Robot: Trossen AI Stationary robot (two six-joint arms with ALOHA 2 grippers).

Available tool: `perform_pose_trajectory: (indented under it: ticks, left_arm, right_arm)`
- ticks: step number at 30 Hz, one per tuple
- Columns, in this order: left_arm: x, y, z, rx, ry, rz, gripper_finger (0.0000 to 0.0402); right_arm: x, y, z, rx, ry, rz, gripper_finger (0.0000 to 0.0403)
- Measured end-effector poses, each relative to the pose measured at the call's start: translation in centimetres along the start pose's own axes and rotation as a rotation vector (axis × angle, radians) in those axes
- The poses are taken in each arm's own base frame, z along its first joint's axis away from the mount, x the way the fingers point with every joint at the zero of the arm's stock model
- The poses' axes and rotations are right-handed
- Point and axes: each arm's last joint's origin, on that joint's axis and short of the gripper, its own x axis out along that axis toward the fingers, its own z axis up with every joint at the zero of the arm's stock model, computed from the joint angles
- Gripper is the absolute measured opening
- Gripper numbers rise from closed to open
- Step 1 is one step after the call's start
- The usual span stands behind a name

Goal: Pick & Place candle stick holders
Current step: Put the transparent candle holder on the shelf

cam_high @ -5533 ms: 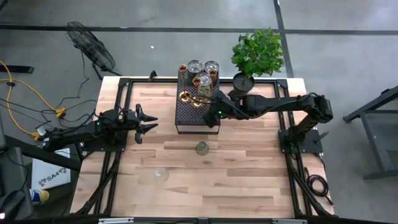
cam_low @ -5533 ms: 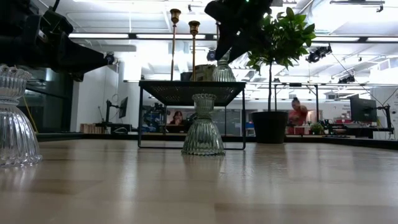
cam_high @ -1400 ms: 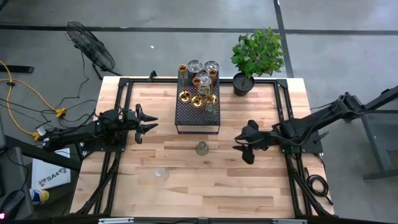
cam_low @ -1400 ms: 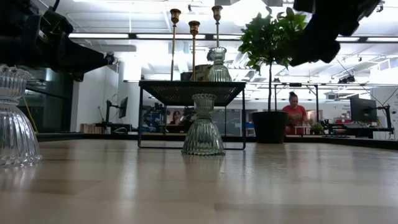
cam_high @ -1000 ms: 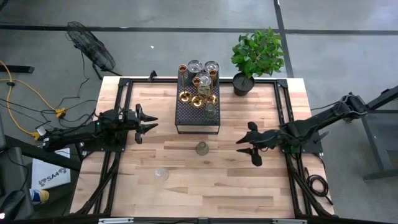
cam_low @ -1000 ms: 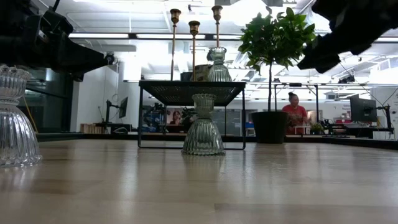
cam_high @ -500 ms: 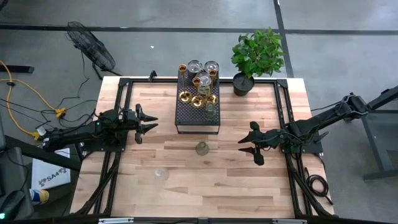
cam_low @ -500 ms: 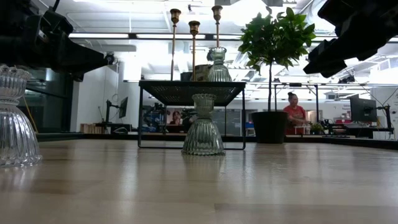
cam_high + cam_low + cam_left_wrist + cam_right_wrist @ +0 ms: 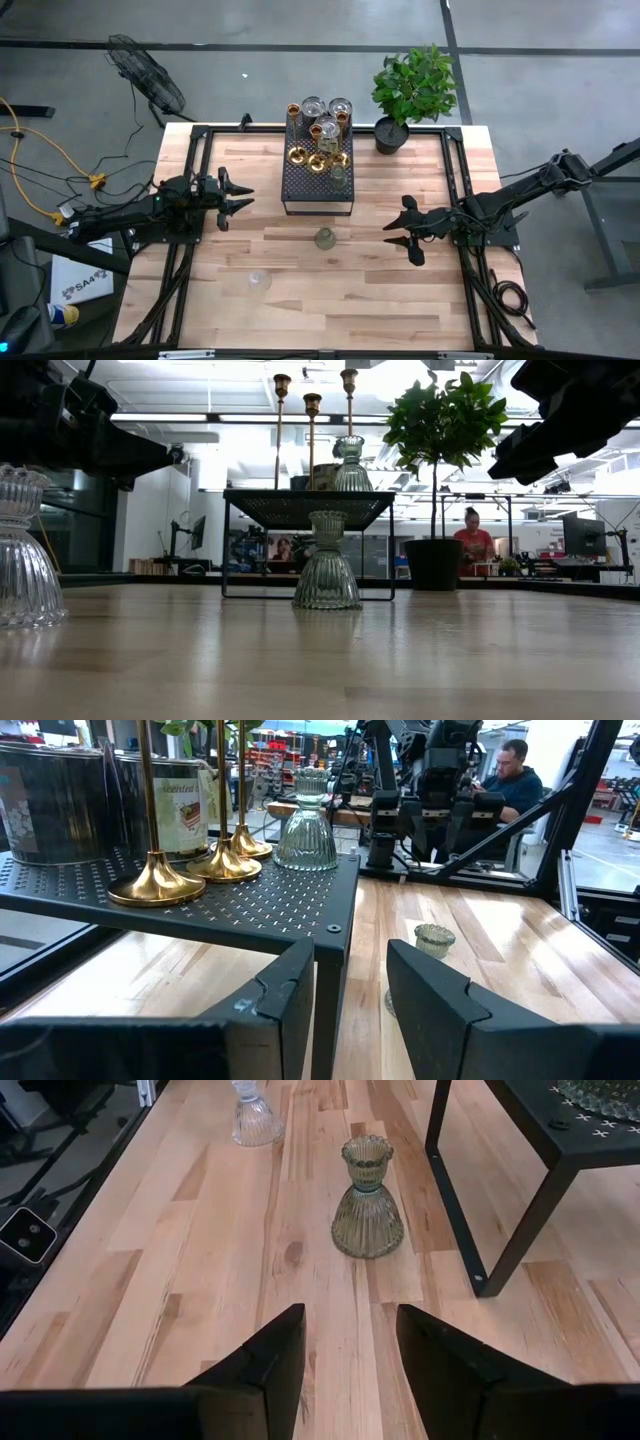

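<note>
Right gripper (image 9: 409, 238) jaws spread, empty; greenish glass holder (image 9: 368, 1200) ahead, seemingly well apart.

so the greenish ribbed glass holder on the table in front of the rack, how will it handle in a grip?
The greenish glass holder looks rigid and breakable. Its narrow neck above a wide flared base suggests it resists tipping. The glossy ribbed surface may slip in the right gripper, whose fingers stand open.

Brass holders (image 9: 308, 156) with slender stems and round bases stand upright on the black perforated stand (image 9: 318, 190), with a ribbed glass holder (image 9: 338, 176) beside them. Greenish ribbed glass holder (image 9: 324, 238) upright on my bench (image 9: 350, 300), just in front of the stand. Clear ribbed glass holder (image 9: 260, 281) upright too, nearer the front-left.
</note>
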Motion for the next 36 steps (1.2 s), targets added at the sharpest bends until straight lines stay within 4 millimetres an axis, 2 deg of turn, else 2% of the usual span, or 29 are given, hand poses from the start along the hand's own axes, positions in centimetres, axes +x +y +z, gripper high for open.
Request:
perform_pose_trajectory:
  ticks: [13,25,29,32,36]
  left_arm:
    - [0.0,0.0,0.0,-0.016,-0.003,-0.014,0.0125]
    - [-0.1,-0.4,0.3,-0.352,0.016,-0.129,0.0125]
    - [-0.4,-0.9,1.2,-0.252,0.043,-0.265,0.0125]
    - [-0.6,-1.2,2.4,-0.239,0.068,-0.288,0.0125]
    - [-0.4,-1.9,2.5,-0.218,0.166,-0.334,0.0125]
  right_arm:
    - [0.0,0.0,0.0,0.0,0.0,0.0,0.015]
    - [0.0,0.0,0.0,0.0,0.0,-0.001,0.015]
    - [0.0,0.0,0.0,-0.001,0.001,-0.001,0.015]
    - [0.0,0.0,0.0,-0.001,0.001,-0.001,0.015]
    - [0.0,0.0,0.0,0.0,0.001,-0.001,0.015]
